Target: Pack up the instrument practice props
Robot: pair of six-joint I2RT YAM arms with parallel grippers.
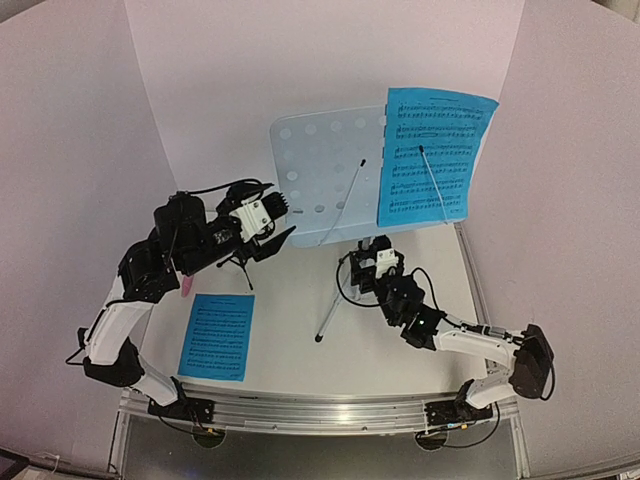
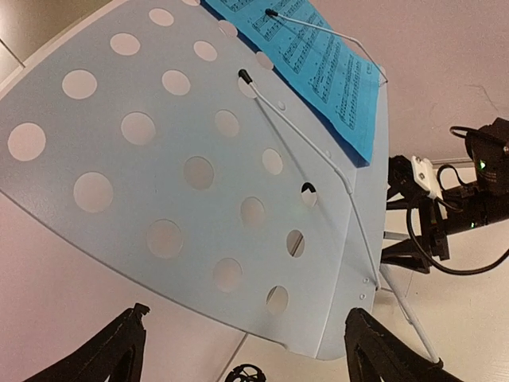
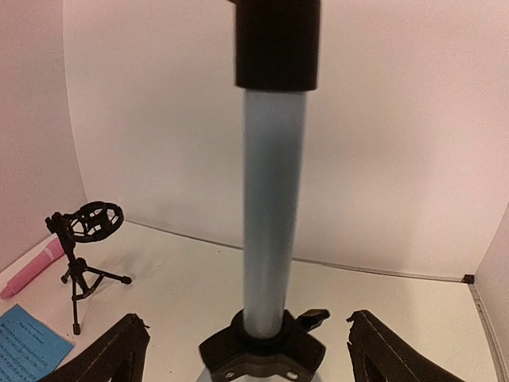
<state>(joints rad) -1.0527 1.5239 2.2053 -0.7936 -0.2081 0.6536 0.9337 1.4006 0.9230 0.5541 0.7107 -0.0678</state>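
Overhead view: soft, even light on the white tabletop point(image 1: 290, 330), faint shadows; pale pinkish backdrop walls point(image 1: 80, 150) bow toward the frame edges. Right wrist view: dimmer, pink-tinted; the pale blue tubular stand pole point(image 3: 270, 207) near the lens is blurred, background sharper.

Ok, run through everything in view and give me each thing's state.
Music stand: standing, desk tilted back.
Sheet on stand: upright under a wire arm.
Loose sheet: lying flat on the table.
Pink microphone: lying on the table.
Mic stand: upright, ring empty.
Left gripper: open, at the desk's lower edge.
Right gripper: open, either side of the pole.
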